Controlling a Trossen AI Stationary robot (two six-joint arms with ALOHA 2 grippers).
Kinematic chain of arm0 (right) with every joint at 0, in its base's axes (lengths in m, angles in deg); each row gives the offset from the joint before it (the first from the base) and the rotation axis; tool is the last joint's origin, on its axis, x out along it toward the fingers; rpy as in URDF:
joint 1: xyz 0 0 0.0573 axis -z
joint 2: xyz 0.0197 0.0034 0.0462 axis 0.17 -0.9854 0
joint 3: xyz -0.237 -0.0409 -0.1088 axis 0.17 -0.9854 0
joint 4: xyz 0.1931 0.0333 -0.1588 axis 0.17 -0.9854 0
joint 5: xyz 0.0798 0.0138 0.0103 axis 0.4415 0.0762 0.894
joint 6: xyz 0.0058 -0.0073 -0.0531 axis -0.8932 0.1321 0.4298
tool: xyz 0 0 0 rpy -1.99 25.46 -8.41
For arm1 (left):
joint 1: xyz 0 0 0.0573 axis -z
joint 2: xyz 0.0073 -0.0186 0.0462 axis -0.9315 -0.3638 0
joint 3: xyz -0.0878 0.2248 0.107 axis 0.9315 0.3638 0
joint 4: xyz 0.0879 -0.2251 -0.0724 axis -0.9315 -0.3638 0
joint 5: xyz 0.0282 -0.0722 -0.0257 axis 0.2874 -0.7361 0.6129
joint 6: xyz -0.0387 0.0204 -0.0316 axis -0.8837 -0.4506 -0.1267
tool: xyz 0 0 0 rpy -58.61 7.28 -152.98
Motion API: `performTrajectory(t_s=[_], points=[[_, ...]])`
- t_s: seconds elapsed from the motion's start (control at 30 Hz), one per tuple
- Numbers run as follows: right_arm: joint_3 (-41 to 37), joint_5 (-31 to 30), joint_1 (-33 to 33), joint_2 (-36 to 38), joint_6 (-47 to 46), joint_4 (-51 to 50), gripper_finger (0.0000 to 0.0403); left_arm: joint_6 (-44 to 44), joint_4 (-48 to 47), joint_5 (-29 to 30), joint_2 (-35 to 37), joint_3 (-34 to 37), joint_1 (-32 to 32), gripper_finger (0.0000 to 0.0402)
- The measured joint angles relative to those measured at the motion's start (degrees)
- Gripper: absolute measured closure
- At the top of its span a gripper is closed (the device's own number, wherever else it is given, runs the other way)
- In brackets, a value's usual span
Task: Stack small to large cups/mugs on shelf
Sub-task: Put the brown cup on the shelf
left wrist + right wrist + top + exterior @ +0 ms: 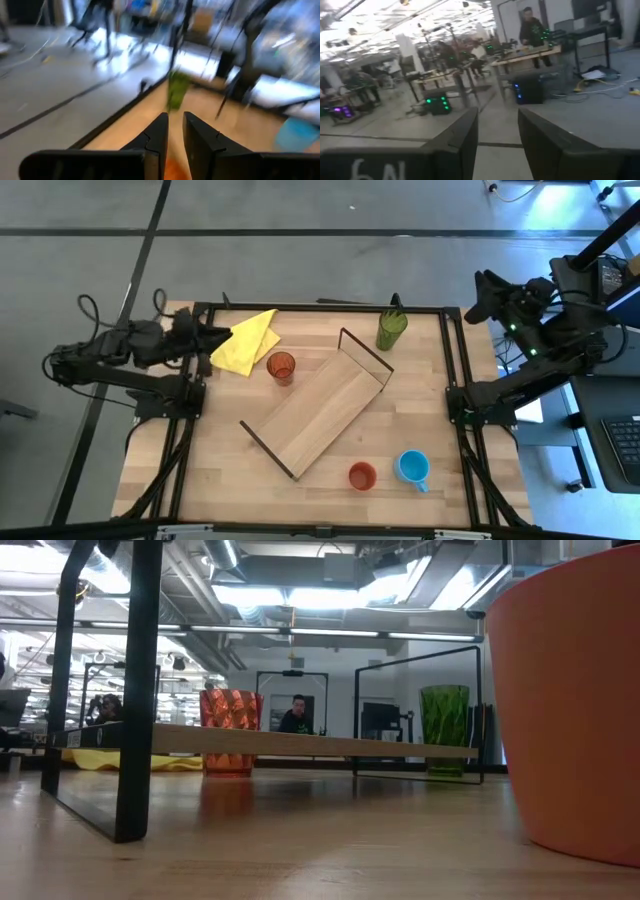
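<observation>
Above the table's far left corner, the left gripper point(174, 131), nearly closed and empty, should open wider before descending squarely over the orange tumbler point(281, 366).

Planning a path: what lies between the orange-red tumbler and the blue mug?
The shelf, lying diagonally between the orange-red tumbler and blue mug, seen in the high view.

Crumpled yellow cloth point(247, 341) lies on wooden tabletop point(220, 470) near its far left corner; beyond the table, person in dark clothing point(296, 716) sits in background, another person point(530, 29) stands at a workbench point(525, 57).
</observation>
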Motion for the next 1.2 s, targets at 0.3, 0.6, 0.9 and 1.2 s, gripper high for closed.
performTrajectory(t_s=[0.3, 0.6, 0.9, 1.2], points=[[0.0, 3.5, 1.2, -3.6, 0.4, -1.2, 0.0263, 5.1, -8.4, -4.6, -11.2, -4.2, -7.6, 0.0349], [2.6, 29.4, 3.5, -3.5, -1.7, 2.3, 0.0263, 9.5, -13.6, -20.4, -23.9, -18.4, -23.6, 0.0349], [5.1, 12.9, 9.1, -7.1, 1.8, 3.4, 0.0263, 19.8, -24.5, -30.6, -38.5, -28.6, -37.2, 0.0349], [6.0, 6.9, 12.2, -5.1, -16.5, -15.8, 0.0263, 24.8, -25.4, -46.2, -50.7, -28.6, -41.2, 0.0348]])
